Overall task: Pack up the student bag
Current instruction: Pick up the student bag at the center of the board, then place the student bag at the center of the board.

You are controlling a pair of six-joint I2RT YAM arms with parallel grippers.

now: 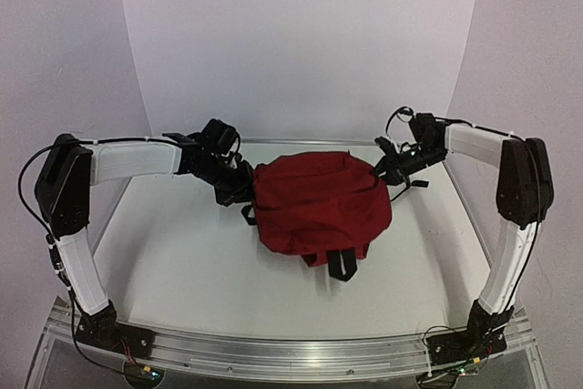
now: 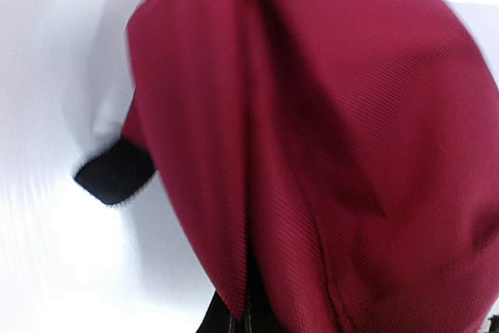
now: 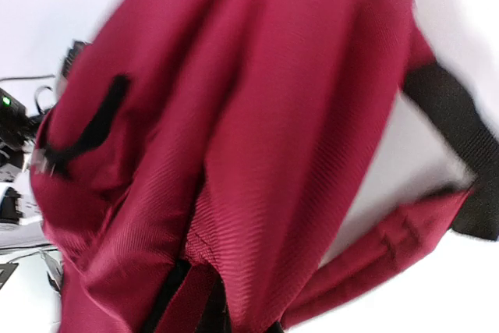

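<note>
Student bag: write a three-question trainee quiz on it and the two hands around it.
1. True or false: in the top view, the student bag is between the left hand and the right hand.
2. Pick one: the strap at the bag's near edge, towards the arm bases, is A) black, B) grey, C) white.
3. Fill in: both wrist views are mostly filled by the bag's dark ____ fabric.

Key: 1 true; 2 A; 3 red.
</note>
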